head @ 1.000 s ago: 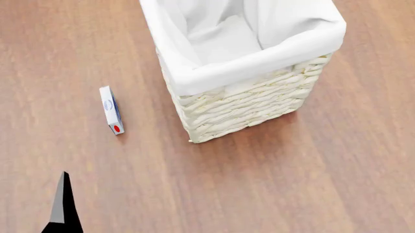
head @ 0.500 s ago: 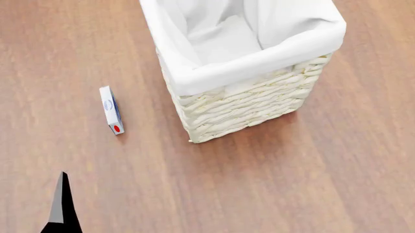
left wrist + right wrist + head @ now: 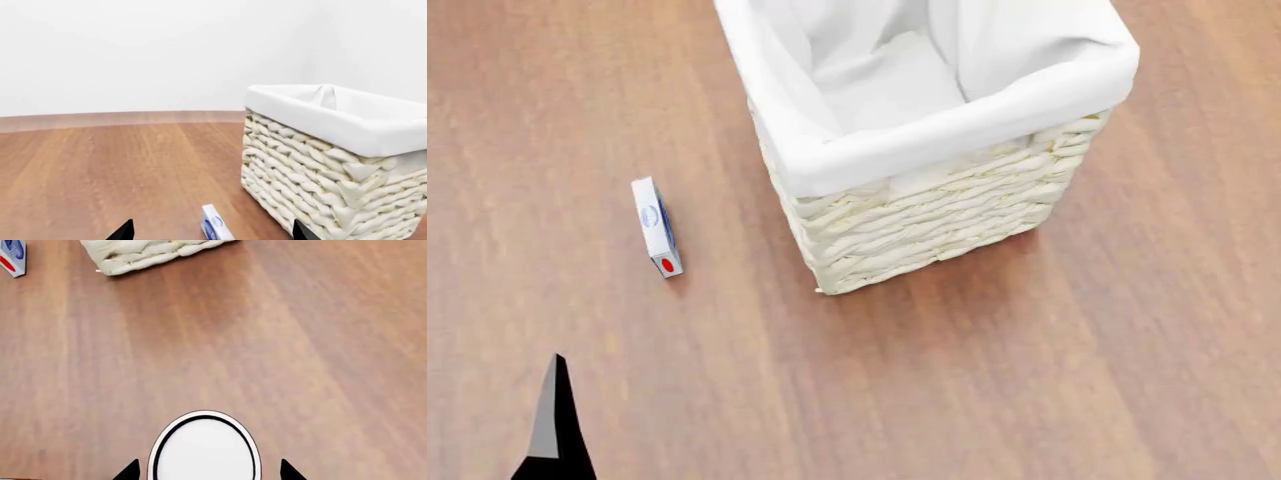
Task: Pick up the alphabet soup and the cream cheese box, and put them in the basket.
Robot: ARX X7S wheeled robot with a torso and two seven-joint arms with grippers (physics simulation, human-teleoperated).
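Note:
The cream cheese box (image 3: 657, 226) lies on the wood floor left of the basket (image 3: 934, 215). In the left wrist view the box (image 3: 215, 226) sits between and beyond my left gripper's (image 3: 212, 234) two dark tips, which stand wide apart and empty. One left finger (image 3: 554, 420) shows at the head view's lower edge. In the right wrist view a round silver-white can lid (image 3: 203, 450), with no label showing, lies between my right gripper's (image 3: 207, 472) tips, with a gap on each side. The box (image 3: 12, 255) and the basket's foot (image 3: 147, 252) lie far ahead.
Bare wood floor surrounds the basket. A white wall with a wooden skirting board (image 3: 120, 119) stands behind it. The basket holds only its white cloth lining (image 3: 881, 80).

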